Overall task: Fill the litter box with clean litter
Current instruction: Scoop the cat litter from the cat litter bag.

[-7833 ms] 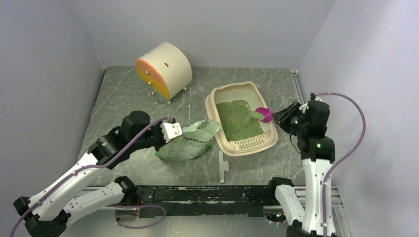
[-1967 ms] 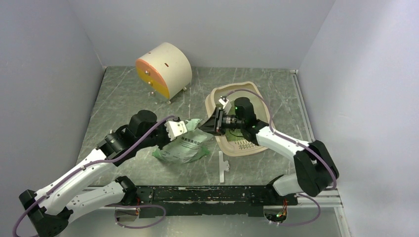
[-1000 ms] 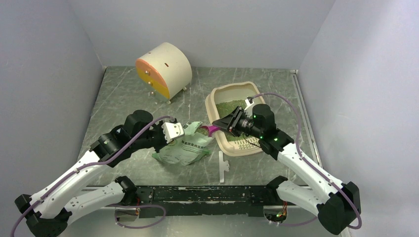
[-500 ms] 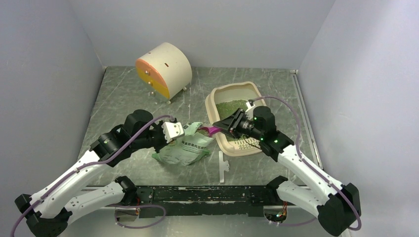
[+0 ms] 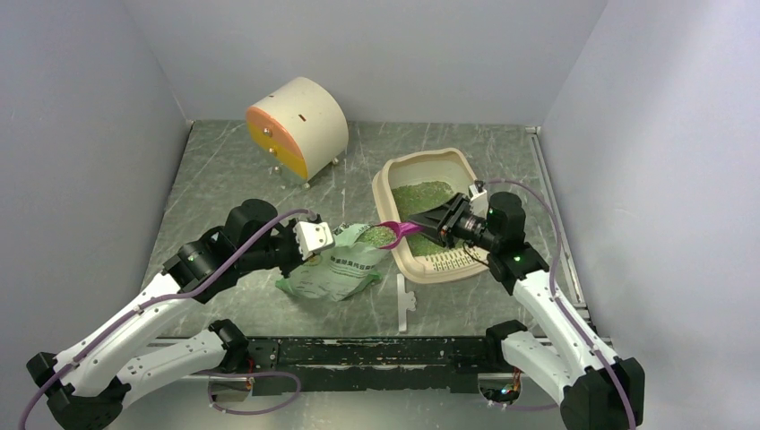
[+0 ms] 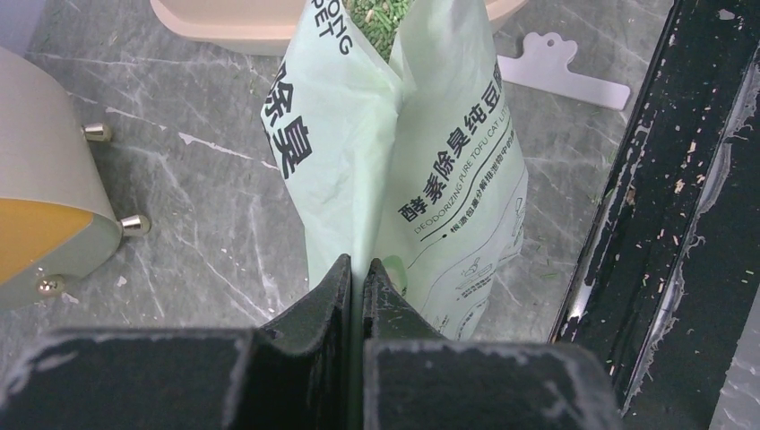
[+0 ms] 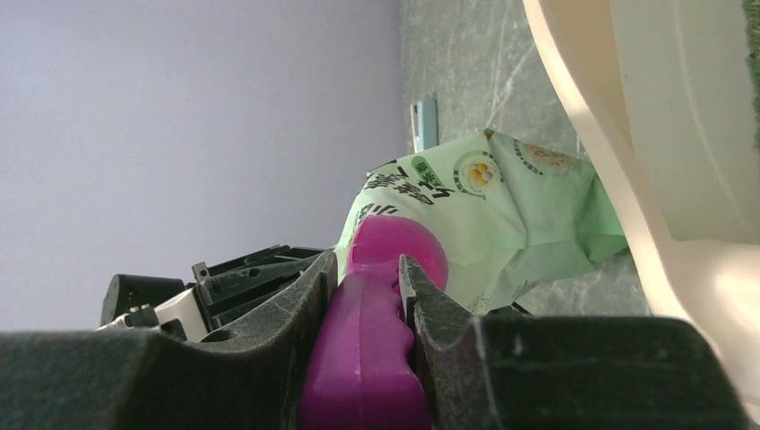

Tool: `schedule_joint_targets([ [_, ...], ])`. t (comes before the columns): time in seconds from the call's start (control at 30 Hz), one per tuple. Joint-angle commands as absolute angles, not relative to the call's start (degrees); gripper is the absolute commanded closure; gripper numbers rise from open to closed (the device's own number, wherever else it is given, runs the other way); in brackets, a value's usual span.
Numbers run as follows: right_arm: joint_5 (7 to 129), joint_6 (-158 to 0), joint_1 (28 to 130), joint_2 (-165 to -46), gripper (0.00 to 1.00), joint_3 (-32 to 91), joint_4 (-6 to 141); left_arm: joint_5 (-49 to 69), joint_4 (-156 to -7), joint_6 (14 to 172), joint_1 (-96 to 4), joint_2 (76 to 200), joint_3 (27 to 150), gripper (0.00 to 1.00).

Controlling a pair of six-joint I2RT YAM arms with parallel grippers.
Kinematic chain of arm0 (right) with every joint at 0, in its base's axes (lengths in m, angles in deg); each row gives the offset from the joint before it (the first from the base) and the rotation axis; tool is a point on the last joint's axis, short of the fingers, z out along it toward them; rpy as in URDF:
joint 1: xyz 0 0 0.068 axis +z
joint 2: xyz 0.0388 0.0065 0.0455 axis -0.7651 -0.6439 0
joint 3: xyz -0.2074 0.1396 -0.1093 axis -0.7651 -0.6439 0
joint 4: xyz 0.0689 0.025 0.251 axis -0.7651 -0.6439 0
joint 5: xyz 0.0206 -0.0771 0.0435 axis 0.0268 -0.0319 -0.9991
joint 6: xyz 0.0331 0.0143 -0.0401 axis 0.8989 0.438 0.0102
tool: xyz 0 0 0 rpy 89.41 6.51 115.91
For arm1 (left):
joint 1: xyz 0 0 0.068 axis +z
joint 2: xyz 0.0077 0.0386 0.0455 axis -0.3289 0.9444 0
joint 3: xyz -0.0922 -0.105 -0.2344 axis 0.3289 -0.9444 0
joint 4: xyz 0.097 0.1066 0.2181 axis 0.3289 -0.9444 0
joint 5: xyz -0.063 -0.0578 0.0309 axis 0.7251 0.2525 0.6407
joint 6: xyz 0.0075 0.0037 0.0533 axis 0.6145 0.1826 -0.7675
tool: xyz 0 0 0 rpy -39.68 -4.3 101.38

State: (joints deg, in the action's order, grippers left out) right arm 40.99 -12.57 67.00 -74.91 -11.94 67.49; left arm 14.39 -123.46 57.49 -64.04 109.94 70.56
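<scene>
The beige litter box (image 5: 385,190) lies right of centre, with clean litter (image 5: 421,195) as a green bed inside it; part of its wall shows in the right wrist view (image 7: 645,134). My right gripper (image 5: 433,222) (image 7: 367,269) is shut on the handle of a magenta scoop (image 5: 394,233) (image 7: 385,305). The scoop's bowl holds green granules and hovers at the bag's mouth, just left of the box rim. My left gripper (image 5: 311,240) (image 6: 362,269) is shut on the edge of the light-green litter bag (image 5: 345,264) (image 6: 421,161), holding it up.
A cream half-cylinder cabinet (image 5: 300,125) with an orange face stands at the back left. A white bag clip (image 5: 405,300) (image 6: 565,76) lies on the table in front of the box. The black rail (image 5: 376,351) runs along the near edge.
My right arm has drawn back to the right, and the scoop has come up out of the bag's mouth with green granules in its bowl. The left gripper still holds the bag.
</scene>
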Motion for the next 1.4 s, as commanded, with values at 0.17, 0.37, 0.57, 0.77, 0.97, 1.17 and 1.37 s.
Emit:
schedule_joint_targets([
  [0.17,43.5,-27.2,67.2,-77.0,1.0,-1.0,54.4,15.7,-116.3,58.5,-64.1,109.5,73.5,0.95],
  [0.37,43.2,-32.7,71.6,-80.7,1.0,2.7,52.5,15.8,-115.8,59.1,-64.1,109.6,73.6,0.95],
  [0.57,55.2,-36.9,82.3,-84.8,1.0,9.2,46.5,15.8,-115.9,59.3,-64.1,110.2,74.2,0.95],
  [0.77,44.8,-23.8,77.3,-81.2,1.0,-1.8,62.4,15.2,-116.7,59.2,-64.1,109.3,74.2,0.95],
  [0.97,32.1,-0.8,68.1,-76.9,1.0,-18.8,91.0,14.7,-117.2,59.0,-64.0,108.5,73.9,0.95],
  [1.17,28.9,12.5,64.5,-76.0,1.0,-26.8,107.8,15.0,-116.8,58.7,-64.1,108.9,73.8,0.95],
  [1.37,28.6,10.1,60.4,-71.8,1.0,-27.5,100.1,14.7,-117.0,58.3,-64.1,108.9,73.9,0.95],
])
